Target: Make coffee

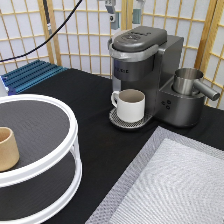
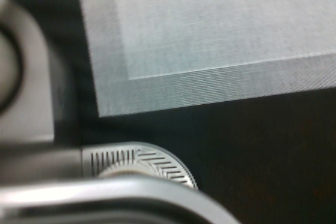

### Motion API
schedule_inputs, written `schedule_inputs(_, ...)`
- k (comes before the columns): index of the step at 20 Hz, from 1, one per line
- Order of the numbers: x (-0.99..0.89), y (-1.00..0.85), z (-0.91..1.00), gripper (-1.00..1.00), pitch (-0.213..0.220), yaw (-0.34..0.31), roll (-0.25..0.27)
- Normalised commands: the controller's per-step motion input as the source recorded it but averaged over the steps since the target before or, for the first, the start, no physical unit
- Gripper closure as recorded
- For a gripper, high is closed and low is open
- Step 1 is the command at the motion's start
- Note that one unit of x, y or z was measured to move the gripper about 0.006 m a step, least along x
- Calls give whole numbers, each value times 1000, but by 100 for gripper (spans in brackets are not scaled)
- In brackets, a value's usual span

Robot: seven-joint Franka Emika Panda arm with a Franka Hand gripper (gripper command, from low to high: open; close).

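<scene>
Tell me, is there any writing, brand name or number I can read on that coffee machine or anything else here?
Nothing can be read for certain.
Coffee machine: a faint band of lettering on its front above the white mug, too blurred to read.
Buttons on the machine's lid: markings too small to read.
Tan cup, round shelf, gray mat: no text.
The gripper hangs above the machine, no label visible.

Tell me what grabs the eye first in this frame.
The dark coffee machine at the exterior view's top centre, lid closed, with a white mug on its drip tray. The gripper hangs just above it at the top edge. At the left, a tan cup sits on a white two-tier turntable; no pod shows.
</scene>
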Motion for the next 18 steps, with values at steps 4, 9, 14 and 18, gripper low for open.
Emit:
schedule_inputs(4,-41,4,-41,-100,-17,45,-4)
schedule_inputs(9,-72,0,-243,-100,-39,0,-5)
schedule_inputs(14,-137,-42,-339,-100,-19,12,-14)
schedule_inputs(18,-481,0,-201,-100,-1,81,-55)
